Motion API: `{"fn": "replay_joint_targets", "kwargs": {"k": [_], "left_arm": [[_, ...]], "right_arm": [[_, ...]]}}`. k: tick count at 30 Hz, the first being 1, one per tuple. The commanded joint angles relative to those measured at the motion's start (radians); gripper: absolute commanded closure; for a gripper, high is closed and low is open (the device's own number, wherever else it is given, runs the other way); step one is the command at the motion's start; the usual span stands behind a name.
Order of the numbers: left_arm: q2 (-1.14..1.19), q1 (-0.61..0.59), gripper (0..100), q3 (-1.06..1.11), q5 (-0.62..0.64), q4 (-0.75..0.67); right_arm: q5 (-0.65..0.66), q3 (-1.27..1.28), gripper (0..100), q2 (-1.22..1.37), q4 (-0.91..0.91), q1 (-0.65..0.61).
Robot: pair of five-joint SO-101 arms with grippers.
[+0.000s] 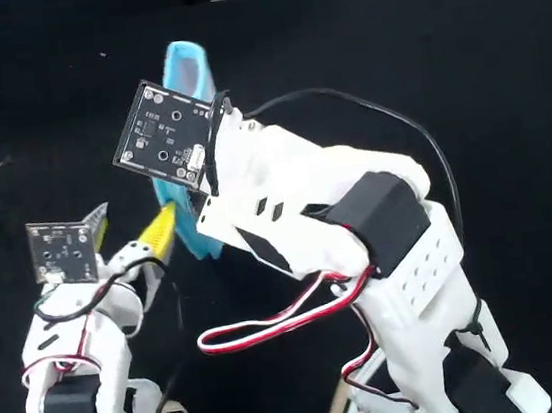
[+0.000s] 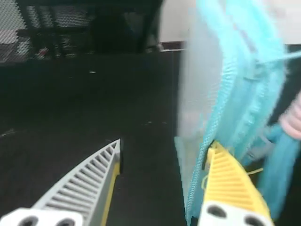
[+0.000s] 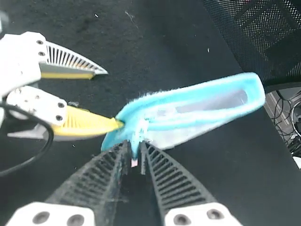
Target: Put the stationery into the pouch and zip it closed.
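Note:
The light blue pouch (image 1: 182,69) is held on edge over the black table, with a see-through mesh side (image 3: 211,101). My right gripper (image 3: 135,148) is shut on the pouch's near end, and a small pink bit (image 3: 135,162) shows between its black fingers. My left gripper (image 2: 162,155) is open beside that same end. Its yellow finger (image 2: 226,181) touches the pouch (image 2: 235,89) edge, and its white finger (image 2: 91,176) stands apart over bare table. The high view shows the left gripper (image 1: 129,224) left of the pouch. Whether the zip is closed I cannot tell.
Black cloth (image 1: 460,63) covers the table, with open room to the left and far right. The right arm's body (image 1: 358,217) and its red and white cable (image 1: 270,320) cross the middle. A black mesh chair (image 3: 263,28) stands beyond the table edge.

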Motion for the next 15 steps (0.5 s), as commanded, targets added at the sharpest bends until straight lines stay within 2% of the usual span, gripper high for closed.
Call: {"fn": "replay_joint_targets", "kwargs": {"k": [1,5,12,15], "left_arm": [[0.003,-0.062,71,-0.051,-0.014,-0.008],[0.003,-0.065,71,-0.071,-0.014,0.008],[0.003,-0.054,71,-0.239,-0.008,0.203],[0.003,-0.054,71,-0.225,-0.006,0.176]], "right_arm": [[0.009,0.001,98.7,-0.05,-0.011,0.008],[0.008,0.036,98.7,-0.056,-0.044,0.006],[0.006,0.042,98.7,-0.05,-0.046,0.005],[0.002,0.042,98.3,-0.051,-0.037,0.003]]}}
